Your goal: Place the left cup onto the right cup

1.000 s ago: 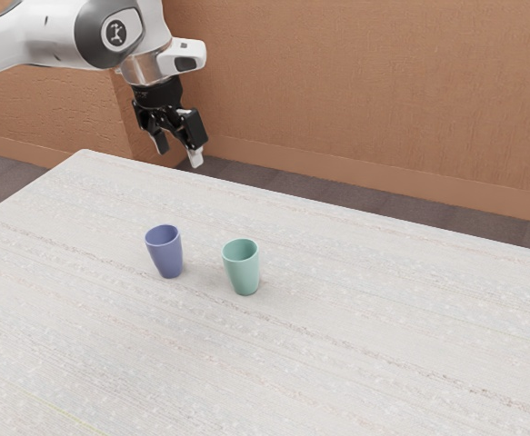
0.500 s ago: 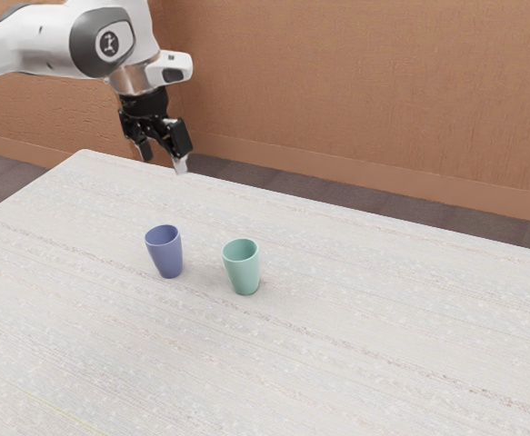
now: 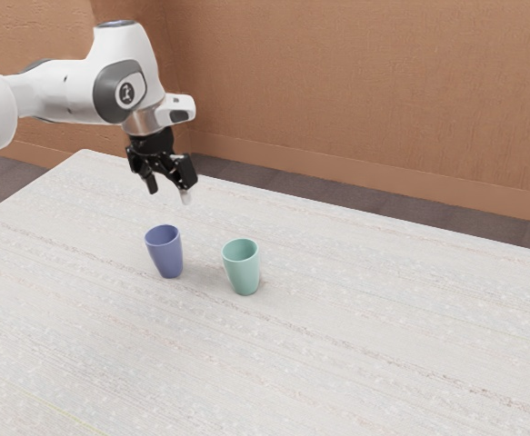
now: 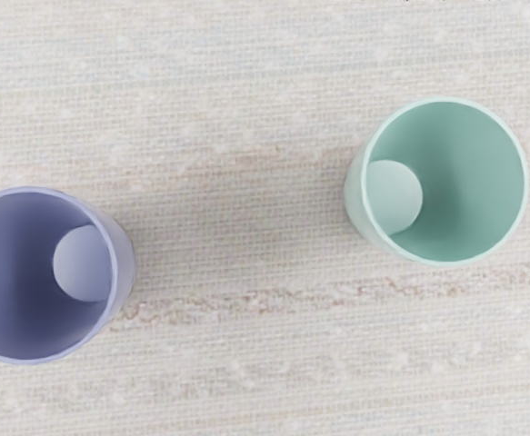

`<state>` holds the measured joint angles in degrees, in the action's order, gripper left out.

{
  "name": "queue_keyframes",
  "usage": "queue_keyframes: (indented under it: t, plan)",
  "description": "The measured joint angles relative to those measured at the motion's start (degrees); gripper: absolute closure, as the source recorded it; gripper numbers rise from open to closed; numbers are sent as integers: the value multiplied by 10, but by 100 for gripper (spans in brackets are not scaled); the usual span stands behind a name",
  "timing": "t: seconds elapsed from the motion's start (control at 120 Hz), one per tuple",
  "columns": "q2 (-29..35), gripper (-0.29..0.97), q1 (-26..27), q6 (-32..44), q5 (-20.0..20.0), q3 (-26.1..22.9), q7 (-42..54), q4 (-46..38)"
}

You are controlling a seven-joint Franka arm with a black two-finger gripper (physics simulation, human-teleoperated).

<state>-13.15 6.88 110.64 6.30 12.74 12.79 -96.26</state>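
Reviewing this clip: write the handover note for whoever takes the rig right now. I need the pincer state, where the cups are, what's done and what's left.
Pincer: open, holding nothing, hovering above the table near the purple cup.
Purple cup: upright on the table, at the exterior view's left, untouched.
Green cup: upright beside it, toward the exterior view's right, with a gap between them.
Done: nothing grasped or stacked.
Left: lower onto the purple cup, grip it, lift it and set it onto the green cup.
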Motion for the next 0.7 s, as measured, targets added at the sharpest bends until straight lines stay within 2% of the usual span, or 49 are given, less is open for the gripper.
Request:
queue_keyframes:
  t: [0.308, 0.7]
  plan:
    - [-45, 0, -8, 43, 19, 0, 2, 0]
    - [-88, 0, -22, 60, 22, 0, 17, 1]
